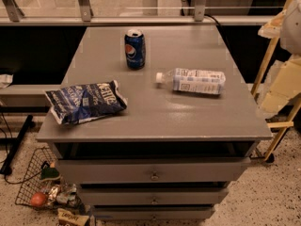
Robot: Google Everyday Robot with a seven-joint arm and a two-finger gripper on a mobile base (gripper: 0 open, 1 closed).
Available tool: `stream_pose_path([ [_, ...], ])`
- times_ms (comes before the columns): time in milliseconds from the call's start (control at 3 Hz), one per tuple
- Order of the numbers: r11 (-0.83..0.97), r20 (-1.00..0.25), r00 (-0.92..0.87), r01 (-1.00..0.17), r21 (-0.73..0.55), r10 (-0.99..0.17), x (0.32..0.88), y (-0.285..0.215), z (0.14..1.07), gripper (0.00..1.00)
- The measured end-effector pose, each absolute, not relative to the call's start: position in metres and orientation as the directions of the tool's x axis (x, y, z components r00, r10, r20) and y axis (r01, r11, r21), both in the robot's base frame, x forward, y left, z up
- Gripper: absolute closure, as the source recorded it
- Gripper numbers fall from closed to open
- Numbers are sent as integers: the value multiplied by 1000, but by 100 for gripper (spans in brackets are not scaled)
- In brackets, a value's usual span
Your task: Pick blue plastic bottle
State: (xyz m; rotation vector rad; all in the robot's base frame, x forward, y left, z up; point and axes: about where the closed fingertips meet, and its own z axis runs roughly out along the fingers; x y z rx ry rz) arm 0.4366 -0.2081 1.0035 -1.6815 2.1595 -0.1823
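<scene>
your grey cabinet (155,121) stands on speckled floor, wire basket (28,192) at its left foot. on top sit a soda can (135,49), a chip bag (85,101), and the blue plastic bottle (195,81) lying right of centre. your gripper (288,74) hangs at the right edge, well apart from the bottle; it's fully open.

Upright soda can (135,49), chip bag (86,102), perhaps a wire basket (27,179).

This looks like an office or lab test space rather than a home. A grey drawer cabinet (155,175) with a few things on top stands on a speckled hard floor (273,197). A glass railing (117,1) on metal posts runs behind the cabinet, and a wire basket (28,178) of snacks sits at its lower left. The claw is partly in view.
</scene>
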Motion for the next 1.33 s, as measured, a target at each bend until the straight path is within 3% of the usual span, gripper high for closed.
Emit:
stream_pose_path([
  [667,267,-238,-198,-914,-306,-951,470,-199,986,0],
  [1333,223,-206,-191,-963,-148,-960,572,-147,918,0],
])
